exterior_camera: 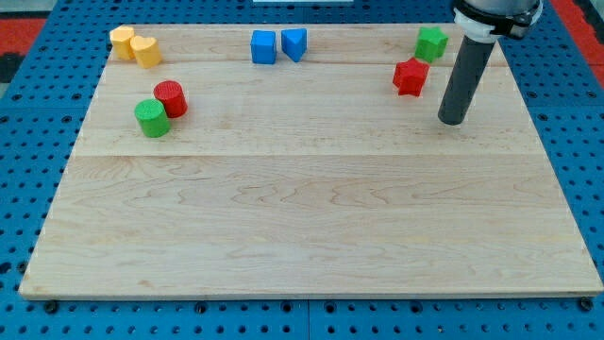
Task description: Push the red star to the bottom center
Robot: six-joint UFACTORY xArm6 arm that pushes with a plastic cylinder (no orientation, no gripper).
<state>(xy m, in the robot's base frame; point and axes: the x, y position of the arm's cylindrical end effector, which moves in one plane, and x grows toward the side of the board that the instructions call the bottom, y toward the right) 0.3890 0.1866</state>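
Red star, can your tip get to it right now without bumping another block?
Probably yes. My tip sits just to the view's right of the red star, slightly lower, with bare board between them. The green block stands above the star, off that path.

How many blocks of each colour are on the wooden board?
Yellow: 2, the yellow block and the second yellow block
Blue: 2, the blue cube and the blue wedge-like block
Green: 2, the green cylinder and the green block
Red: 2, the red cylinder and the red star
Total: 8
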